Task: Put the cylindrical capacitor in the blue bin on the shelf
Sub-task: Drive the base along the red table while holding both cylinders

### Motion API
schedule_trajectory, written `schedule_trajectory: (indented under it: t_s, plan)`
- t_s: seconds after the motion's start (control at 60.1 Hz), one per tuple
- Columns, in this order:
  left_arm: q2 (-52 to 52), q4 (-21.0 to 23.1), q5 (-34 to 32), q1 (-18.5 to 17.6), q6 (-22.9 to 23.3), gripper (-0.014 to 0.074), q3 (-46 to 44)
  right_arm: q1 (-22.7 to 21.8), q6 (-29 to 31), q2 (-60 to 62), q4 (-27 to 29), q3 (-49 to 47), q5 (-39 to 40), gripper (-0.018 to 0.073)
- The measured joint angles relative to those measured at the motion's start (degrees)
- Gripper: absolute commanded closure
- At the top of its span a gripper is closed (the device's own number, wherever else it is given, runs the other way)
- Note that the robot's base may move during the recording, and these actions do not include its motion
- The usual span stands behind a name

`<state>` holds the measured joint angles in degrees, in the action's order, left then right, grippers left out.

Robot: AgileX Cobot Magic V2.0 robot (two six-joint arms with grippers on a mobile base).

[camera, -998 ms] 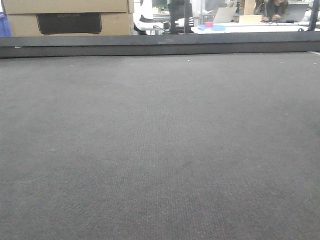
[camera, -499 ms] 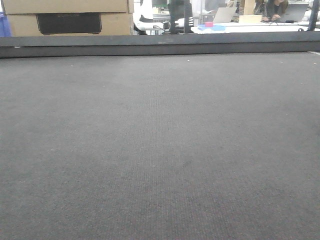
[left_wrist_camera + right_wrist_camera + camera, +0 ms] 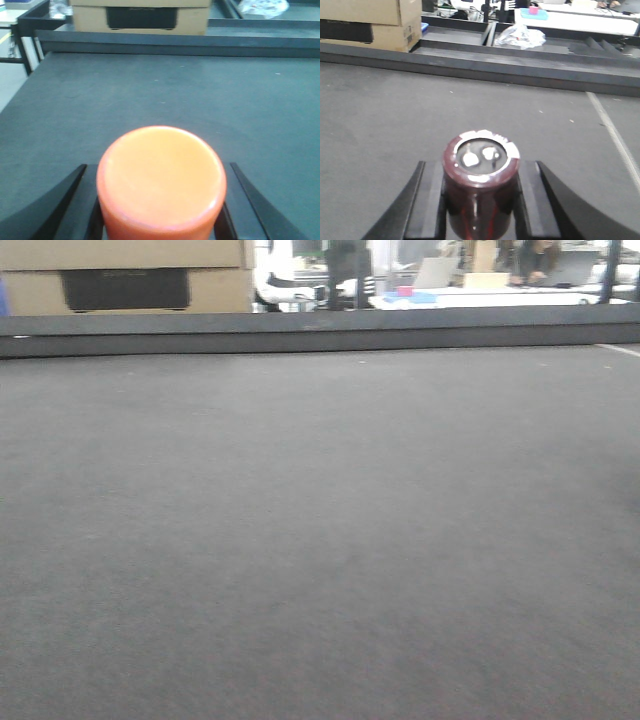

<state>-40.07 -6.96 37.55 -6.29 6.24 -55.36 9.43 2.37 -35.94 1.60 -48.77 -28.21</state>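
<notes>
Grip on the stubby dark-maroon cylindrical capacitor (image 3: 481, 175), lower centre of frame.
We see our right gripper (image 3: 480, 205) pinching it upright between black fingers; our left gripper (image 3: 161, 210) clamps a smooth orange cylinder (image 3: 161, 175); the tan cardboard box (image 3: 370, 12), upper left, bears a label too blurred to read.

In R claw (image 3: 480, 200), capacitor (image 3: 480, 175): dark maroon, whitish top rim, 2 silvery dots. In L claw (image 3: 159, 205), cylinder (image 3: 161, 170): orange. Claw fingers (image 3: 427, 210) black; mat (image 3: 395, 110) ahead grey.

We work in a lab or workshop.
Beyond our grey felt table (image 3: 320, 540) we see stacked cardboard boxes (image 3: 125, 270) and a white desk (image 3: 480, 298) with a laptop (image 3: 437, 271).
</notes>
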Motion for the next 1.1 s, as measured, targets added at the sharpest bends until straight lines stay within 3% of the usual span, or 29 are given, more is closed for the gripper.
schedule_trajectory:
  t_s: [1.097]
  plan:
    - [0.0,0.0,-0.1,0.0,0.0,0.0707,0.1,0.0,0.0,0.0,0.0,0.0,0.2,0.0584]
